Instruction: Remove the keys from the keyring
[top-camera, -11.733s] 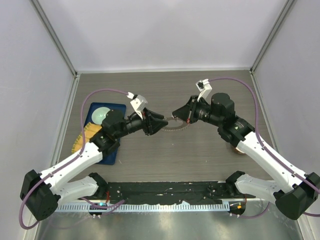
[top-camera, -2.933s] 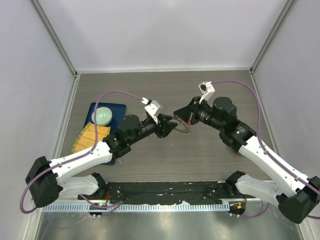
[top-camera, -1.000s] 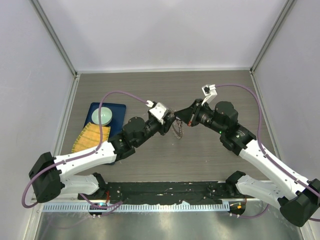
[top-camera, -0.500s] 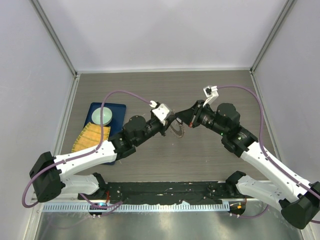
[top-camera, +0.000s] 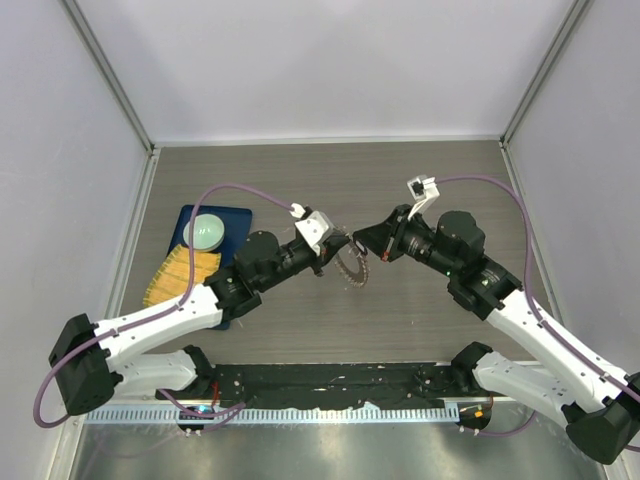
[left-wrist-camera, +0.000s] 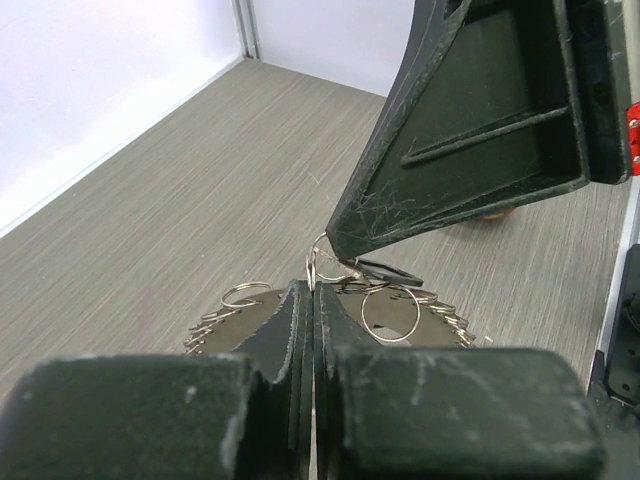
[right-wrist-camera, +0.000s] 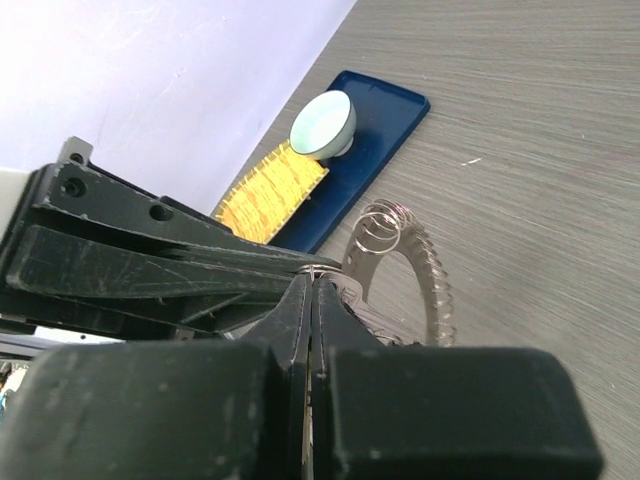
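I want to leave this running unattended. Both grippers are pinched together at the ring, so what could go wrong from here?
1. The left gripper and right gripper meet tip to tip at the same spot. When they pull apart, one could slip off the thin wire.
2. The keyring stands tilted up off the table. If the grip is lost, it would likely drop, taking the small rings with it.

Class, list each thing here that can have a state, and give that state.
Left gripper, shut on keyring.
Right gripper, shut on keyring.
Keyring, tilted, pinched between both grippers.
Small rings, on the keyring.
Bowl, resting on blue tray.
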